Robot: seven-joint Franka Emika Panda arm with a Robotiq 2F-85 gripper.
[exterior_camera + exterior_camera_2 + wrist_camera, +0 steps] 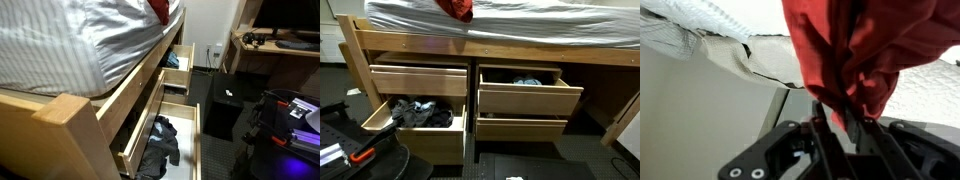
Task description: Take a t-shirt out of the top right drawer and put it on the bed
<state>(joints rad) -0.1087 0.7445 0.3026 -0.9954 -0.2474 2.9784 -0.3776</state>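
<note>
1. In an exterior view, the red cotton t-shirt (158,8) sits bunched at the top of the frame. It is over the grey-and-white striped bedding (70,40), close to the mattress edge. The arm itself is out of shot. I'd carry the shirt further in from that edge before letting go, so it can't slide off toward the open drawers.
2. In an exterior view from the front, the shirt (455,8) is above the light wooden bed frame (410,46). I cannot tell whether it touches the bedding (550,18). The top right drawer (525,98) stands open with a bluish garment inside.
3. In the wrist view, the gripper (840,112) has its fingers partly open around a fold of the red cloth, which drapes across the lens with pale bedding behind it. To my eye the best finish is to lower until the fabric pools on the bed and spread the fingers fully. Then draw straight back so nothing snags.
</note>
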